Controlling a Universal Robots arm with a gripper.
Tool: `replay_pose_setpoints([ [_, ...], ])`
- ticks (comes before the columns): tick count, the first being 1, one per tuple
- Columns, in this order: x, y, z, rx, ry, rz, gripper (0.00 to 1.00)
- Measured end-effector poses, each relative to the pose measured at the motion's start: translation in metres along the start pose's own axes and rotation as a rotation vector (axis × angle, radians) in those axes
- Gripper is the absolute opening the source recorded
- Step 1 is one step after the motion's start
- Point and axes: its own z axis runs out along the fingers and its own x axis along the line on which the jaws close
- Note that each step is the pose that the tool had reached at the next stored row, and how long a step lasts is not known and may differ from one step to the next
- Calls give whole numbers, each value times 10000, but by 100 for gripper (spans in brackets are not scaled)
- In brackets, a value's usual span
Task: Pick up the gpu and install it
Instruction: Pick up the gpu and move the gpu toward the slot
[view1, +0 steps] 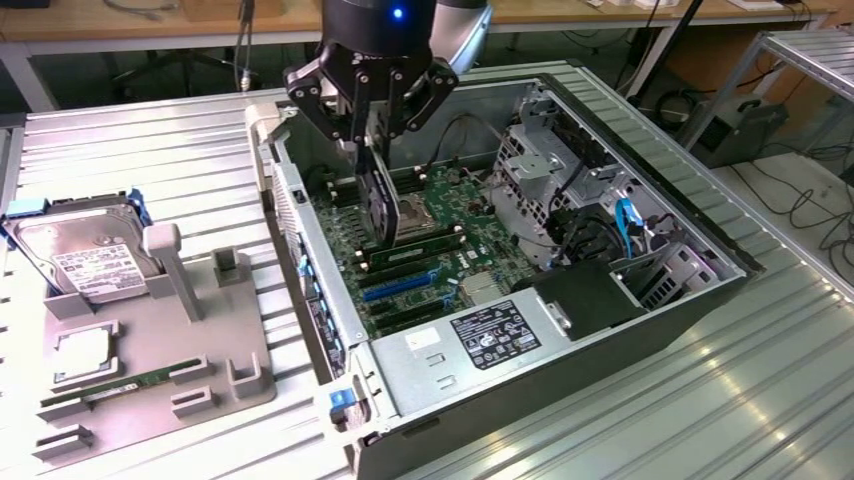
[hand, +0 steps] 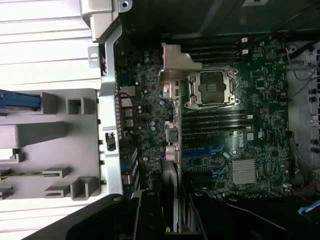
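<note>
The gpu (view1: 383, 200) hangs edge-down as a flat black card inside the open computer case (view1: 694, 250). My gripper (view1: 370, 135) is shut on its upper end, just over the green motherboard (view1: 447, 250) near the CPU socket (view1: 416, 212). In the wrist view the gpu (hand: 172, 145) runs edge-on away from my gripper (hand: 172, 217), with its silver end bracket (hand: 176, 62) at the far end. It lines up along the motherboard's (hand: 250, 150) port side, close to the blue slots (hand: 202, 151). Whether the card touches a slot I cannot tell.
A grey parts holder (view1: 200, 350) lies at the exterior view's left, carrying a silver hard drive (view1: 80, 262) and a green RAM stick (view1: 114, 388). The case's rear wall (view1: 287, 215), drive cage (view1: 534, 190), cables and silver power supply (view1: 507, 335) crowd round the motherboard.
</note>
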Motion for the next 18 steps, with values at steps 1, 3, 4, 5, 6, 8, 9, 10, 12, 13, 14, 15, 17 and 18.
replay_pose_setpoints([
  [1, -6, 0, 7, 0, 0, 0, 26],
  [3, -20, 1, 27, 1, 1, -1, 26],
  [4, -26, 1, 37, 1, 1, -1, 26],
  [5, -33, 1, 43, 1, 1, -1, 26],
  [6, -43, 2, 48, 3, 2, 0, 26],
  [8, -53, 2, 58, 0, 0, 0, 26],
  [9, -58, 2, 62, 0, 1, 0, 26],
  [10, -63, 3, 68, 1, 1, 0, 26],
  [12, -77, 3, 89, 2, 1, 0, 26],
  [13, -87, 3, 100, 0, 0, 0, 26],
  [14, -93, 4, 104, 0, 0, -1, 26],
  [15, -96, 4, 105, 1, 1, -1, 26],
  [17, -103, 4, 112, 0, 0, 0, 26],
  [18, -107, 4, 116, 1, 1, 0, 26],
])
